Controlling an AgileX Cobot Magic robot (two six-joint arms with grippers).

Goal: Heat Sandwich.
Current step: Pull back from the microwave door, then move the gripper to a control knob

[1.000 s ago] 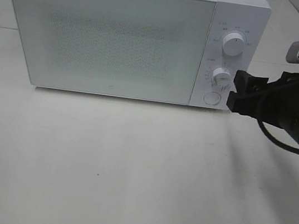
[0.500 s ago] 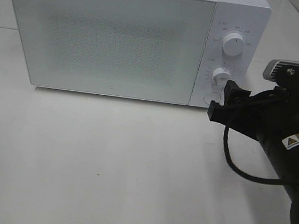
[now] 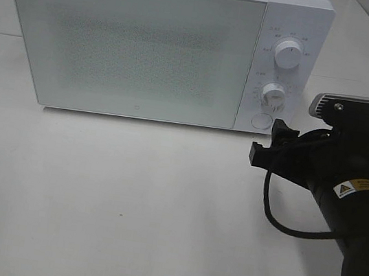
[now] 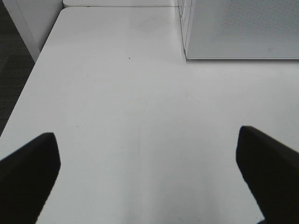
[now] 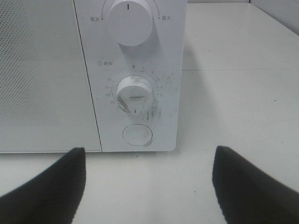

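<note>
The sandwich is out of view. The white microwave (image 3: 129, 46) stands at the back of the table with its door shut. My right gripper (image 3: 269, 141) hovers open just in front of the control panel, below the round button (image 3: 261, 120), touching nothing. In the right wrist view its black fingers (image 5: 46, 186) frame the timer knob (image 5: 135, 93), the button (image 5: 137, 135) and the upper power knob (image 5: 128, 21). My left gripper (image 4: 147, 182) is open and empty over bare table, with the microwave's corner (image 4: 238, 28) ahead of it. The left arm does not show in the exterior view.
The white table (image 3: 126, 205) spreads out in front of the microwave. Its edge (image 4: 28, 88) drops to a dark floor beside the left gripper. A black cable (image 3: 277, 218) loops under the right arm.
My right gripper has drawn back from the timer knob, away from the panel and toward the table's front. The microwave door stays shut.
</note>
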